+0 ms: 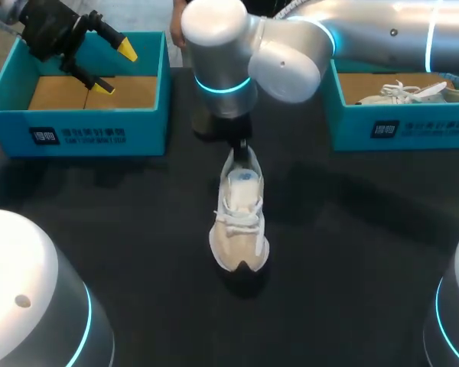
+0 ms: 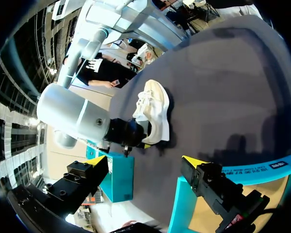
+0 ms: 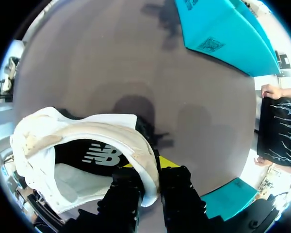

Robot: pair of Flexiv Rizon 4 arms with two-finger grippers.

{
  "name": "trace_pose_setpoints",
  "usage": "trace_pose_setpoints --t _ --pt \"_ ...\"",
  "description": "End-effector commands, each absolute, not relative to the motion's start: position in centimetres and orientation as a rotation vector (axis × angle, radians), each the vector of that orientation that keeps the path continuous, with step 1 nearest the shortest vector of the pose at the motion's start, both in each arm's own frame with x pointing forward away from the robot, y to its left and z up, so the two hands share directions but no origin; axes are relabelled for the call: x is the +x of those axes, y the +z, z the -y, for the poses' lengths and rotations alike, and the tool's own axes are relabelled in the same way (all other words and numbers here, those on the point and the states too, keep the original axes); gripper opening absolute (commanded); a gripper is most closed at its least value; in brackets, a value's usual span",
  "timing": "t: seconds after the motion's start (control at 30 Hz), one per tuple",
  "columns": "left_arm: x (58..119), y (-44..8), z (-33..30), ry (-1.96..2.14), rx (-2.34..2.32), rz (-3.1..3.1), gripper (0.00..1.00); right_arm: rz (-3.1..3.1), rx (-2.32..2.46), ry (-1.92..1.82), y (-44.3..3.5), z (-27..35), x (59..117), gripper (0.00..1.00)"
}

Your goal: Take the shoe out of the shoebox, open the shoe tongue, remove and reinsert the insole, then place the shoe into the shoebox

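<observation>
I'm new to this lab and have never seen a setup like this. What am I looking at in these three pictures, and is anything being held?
This is a two-armed robot at a black table. The head view looks down from above and behind it; each round picture comes from a camera on one wrist. A white shoe stands on the table. The right claw pinches its heel rim, one finger inside, one outside. The left claw hangs open and empty over the left shoebox. The right shoebox holds a second shoe.
</observation>
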State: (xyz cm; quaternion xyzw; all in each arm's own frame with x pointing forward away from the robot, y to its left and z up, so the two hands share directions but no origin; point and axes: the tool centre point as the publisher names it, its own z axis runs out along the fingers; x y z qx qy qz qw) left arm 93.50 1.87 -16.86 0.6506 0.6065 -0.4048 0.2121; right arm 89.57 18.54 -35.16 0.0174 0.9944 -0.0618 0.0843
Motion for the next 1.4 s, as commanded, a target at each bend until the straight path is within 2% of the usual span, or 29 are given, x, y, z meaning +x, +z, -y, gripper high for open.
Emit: trace_pose_setpoints --t 0.03,0.43,0.8,1.03,1.4 --pt "93.5 -16.9 -1.9 -1.123 1.809 -1.684 1.00 -2.960 0.053 -0.174 -31.2 -17.8 89.1 0.00" --pt "93.5 -16.9 -1.9 -1.123 1.809 -1.684 1.00 -2.893 0.020 -0.115 -22.4 -17.0 89.1 0.00" --pt "93.5 -16.9 -1.9 -1.123 1.809 -1.684 1.00 -2.860 0.003 -0.184 -16.5 -16.7 89.6 0.00" --pt "93.5 -16.9 -1.9 -1.123 1.809 -1.684 1.00 -2.819 -0.019 -0.184 -14.3 -16.9 90.3 0.00" --pt "93.5 -16.9 -1.9 -1.123 1.809 -1.684 1.00 -2.819 -0.019 -0.184 -14.3 -16.9 90.3 0.00"
